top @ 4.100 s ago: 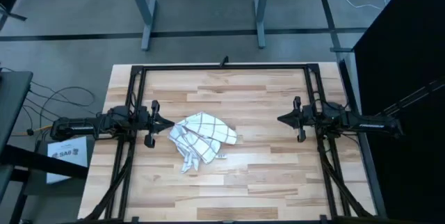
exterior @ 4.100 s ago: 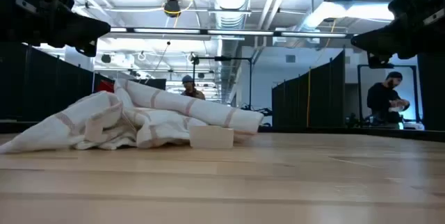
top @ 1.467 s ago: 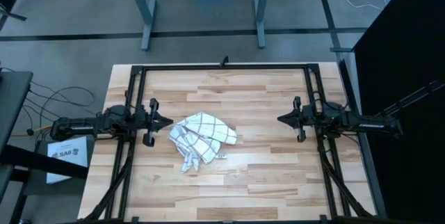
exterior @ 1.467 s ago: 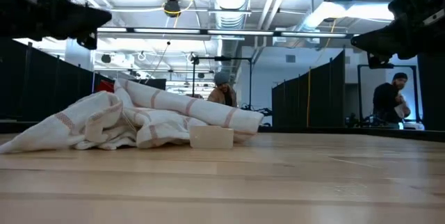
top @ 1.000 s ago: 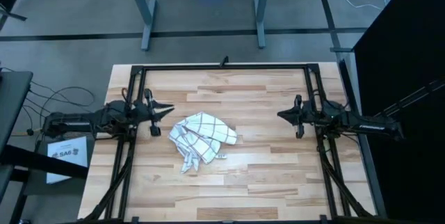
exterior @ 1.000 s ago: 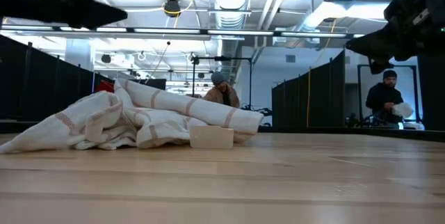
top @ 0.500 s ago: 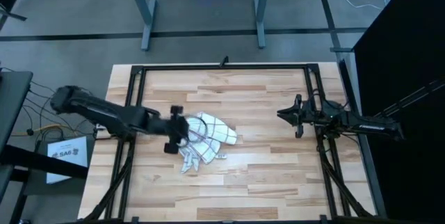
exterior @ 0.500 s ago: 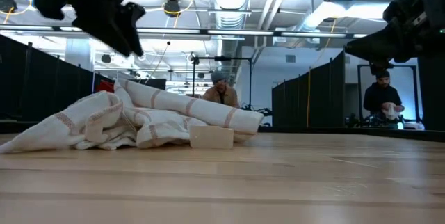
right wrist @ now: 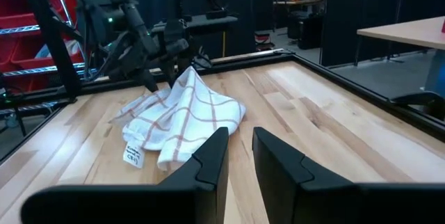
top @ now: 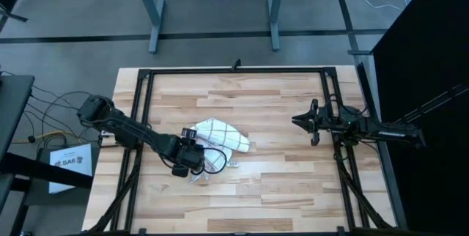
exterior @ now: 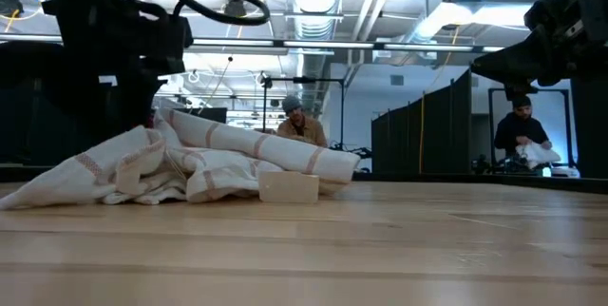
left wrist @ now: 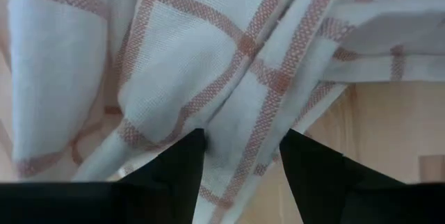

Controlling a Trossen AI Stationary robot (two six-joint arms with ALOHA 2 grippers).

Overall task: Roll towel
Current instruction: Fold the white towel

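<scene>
The towel lies crumpled in a loose heap on the wooden bench, a little toward 9 o'clock of the bench's middle in the high view. It is white with a thin-lined check, and a small white label hangs at one edge. The left gripper sits low over the heap's 8 o'clock side, its arm reaching in diagonally from the 9 o'clock edge. In the left wrist view its two dark fingers stand apart, open above the cloth with nothing between them yet. The right gripper hangs above the bench toward 3 o'clock, well apart from the towel, pointing at it, with its fingers parted and nothing between them. In the low view, two people show in the room beyond.
</scene>
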